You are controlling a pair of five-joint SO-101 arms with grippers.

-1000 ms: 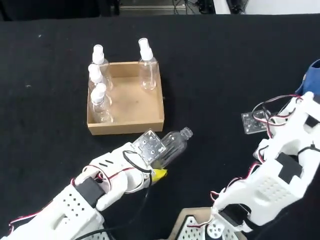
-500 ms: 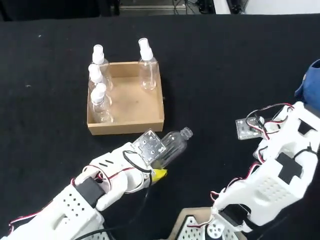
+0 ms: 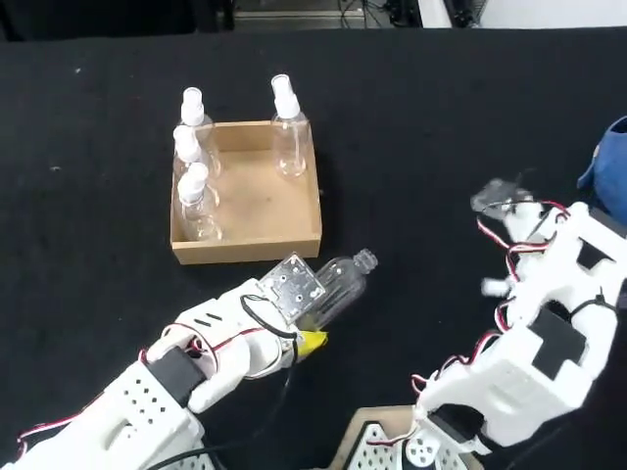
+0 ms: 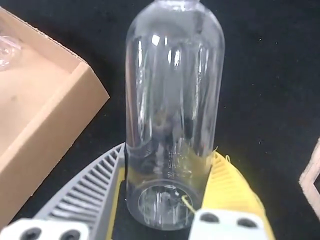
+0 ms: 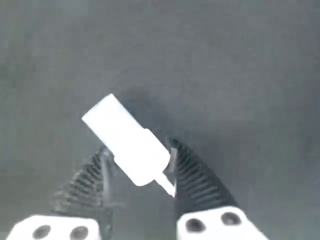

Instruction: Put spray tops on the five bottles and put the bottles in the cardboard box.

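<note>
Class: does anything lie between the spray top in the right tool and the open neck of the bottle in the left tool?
Nothing visible does: just table separates the spray top, in the right tool, from the neck of the bottle.

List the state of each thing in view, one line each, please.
Bottle: uncapped, on its side, gripped.
Left tool: shut on the bottle.
Spray top: off any bottle, gripped.
Right tool: shut on the spray top.
Other four bottles: capped, upright in the box.
Box: open, holding four bottles.
</note>
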